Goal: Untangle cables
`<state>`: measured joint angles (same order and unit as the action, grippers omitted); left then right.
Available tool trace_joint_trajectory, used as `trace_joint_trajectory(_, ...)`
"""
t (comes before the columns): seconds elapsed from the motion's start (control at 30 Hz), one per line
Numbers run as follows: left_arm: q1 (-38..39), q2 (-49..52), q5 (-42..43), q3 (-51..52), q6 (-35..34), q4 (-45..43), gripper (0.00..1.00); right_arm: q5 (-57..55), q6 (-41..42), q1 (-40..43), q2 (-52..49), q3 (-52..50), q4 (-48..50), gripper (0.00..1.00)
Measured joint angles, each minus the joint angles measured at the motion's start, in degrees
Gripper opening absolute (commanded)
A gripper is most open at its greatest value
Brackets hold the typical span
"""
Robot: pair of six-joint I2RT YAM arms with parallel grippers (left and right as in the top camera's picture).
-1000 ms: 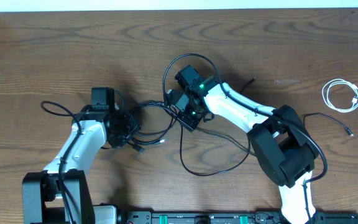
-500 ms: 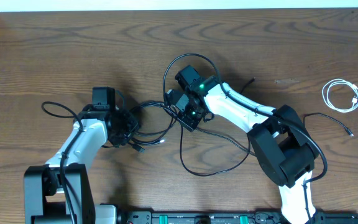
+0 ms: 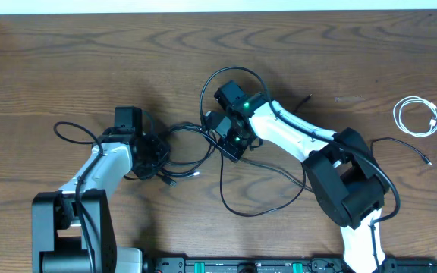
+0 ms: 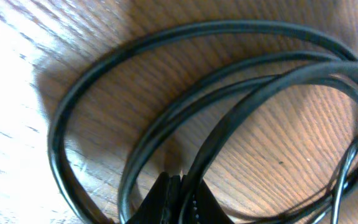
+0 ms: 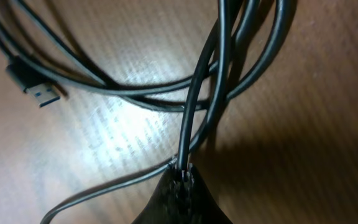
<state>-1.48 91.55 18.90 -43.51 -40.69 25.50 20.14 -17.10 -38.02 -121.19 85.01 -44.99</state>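
Both the left gripper (image 4: 178, 198) and right gripper (image 5: 182, 180) pinch black cables (image 5: 197, 99) (white cable (image 3: 417, 117) well apart from them): best drawn apart slowly, low.

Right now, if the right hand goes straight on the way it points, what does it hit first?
Likely the bundle of crossing black cables just ahead of the right hand, shut on one black cable. Depth unclear; the table lies behind them.
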Motion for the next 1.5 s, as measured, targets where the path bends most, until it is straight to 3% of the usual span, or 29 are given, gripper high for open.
trace_joint_trajectory(0.3, -8.1, 0.0, -1.2, 0.0, 0.8, 2.2, 0.07, 2.6, 0.0, 3.9, 6.7, -0.1, -4.7, 0.01)
trace_joint_trajectory(0.57, -18.2, 0.0, 1.4, 0.0, 5.7, 7.3, 0.07, 5.8, 0.0, 7.9, 10.0, -0.1, -6.5, 0.01)
trace_joint_trajectory(0.77, -26.4, 0.0, -0.5, 0.0, 6.7, 9.1, 0.08, 3.5, 0.7, 14.8, 14.6, -0.1, -7.5, 0.01)
trace_joint_trajectory(1.03, -27.1, -0.2, -1.0, 0.0, 8.5, 9.3, 0.07, 3.3, 3.1, 21.8, 22.3, -0.1, -9.4, 0.01)
trace_joint_trajectory(1.1, -26.4, -0.2, -1.0, 0.0, 9.3, 9.2, 0.08, 4.3, 2.5, 21.9, 22.9, -0.1, -11.2, 0.08)
trace_joint_trajectory(1.27, -21.7, -0.2, -1.0, 0.0, 11.0, 8.0, 0.07, 5.8, -1.2, 18.6, 22.6, -0.2, -14.6, 0.42)
trace_joint_trajectory(1.5, -15.0, -0.2, -1.0, 0.0, 11.7, 6.5, 0.08, 4.0, -4.4, 7.9, 17.9, -0.2, -10.8, 0.5)
